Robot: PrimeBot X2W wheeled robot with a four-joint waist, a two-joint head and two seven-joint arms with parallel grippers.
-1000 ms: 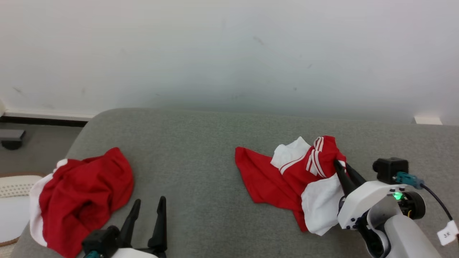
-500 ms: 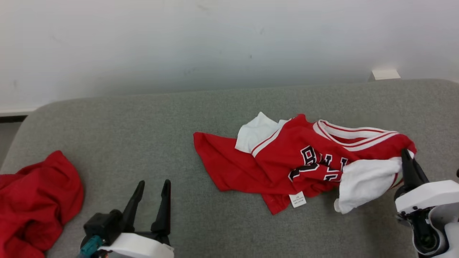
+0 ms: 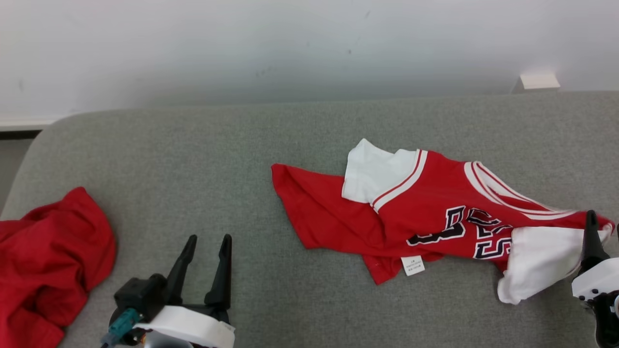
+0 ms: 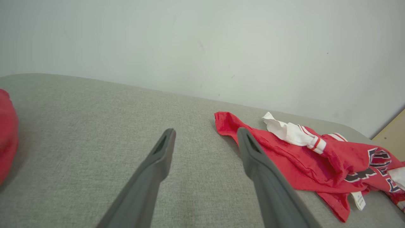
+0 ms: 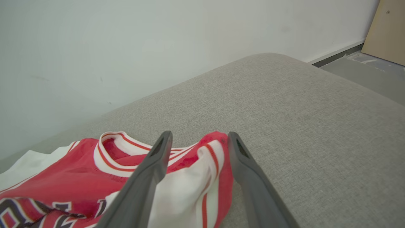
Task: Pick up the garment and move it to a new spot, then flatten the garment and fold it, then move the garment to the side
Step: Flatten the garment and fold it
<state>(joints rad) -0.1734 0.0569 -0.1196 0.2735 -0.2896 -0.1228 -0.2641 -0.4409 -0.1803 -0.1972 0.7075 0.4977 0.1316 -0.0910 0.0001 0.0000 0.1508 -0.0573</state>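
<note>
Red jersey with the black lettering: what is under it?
The red jersey rests directly on the grey cushion, its white label sticking out at the near edge. Anything beneath its bunched layers is covered and cannot be seen.

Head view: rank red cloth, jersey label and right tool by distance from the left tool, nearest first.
1. red cloth: just left of the left tool, at the cushion's left end.
2. jersey label: right of centre, front side.
3. right tool: far right, at the frame edge.

Grey cushion point(image 3: 193, 159) under jersey point(image 3: 425, 208), red heap point(image 3: 48, 256)
</note>
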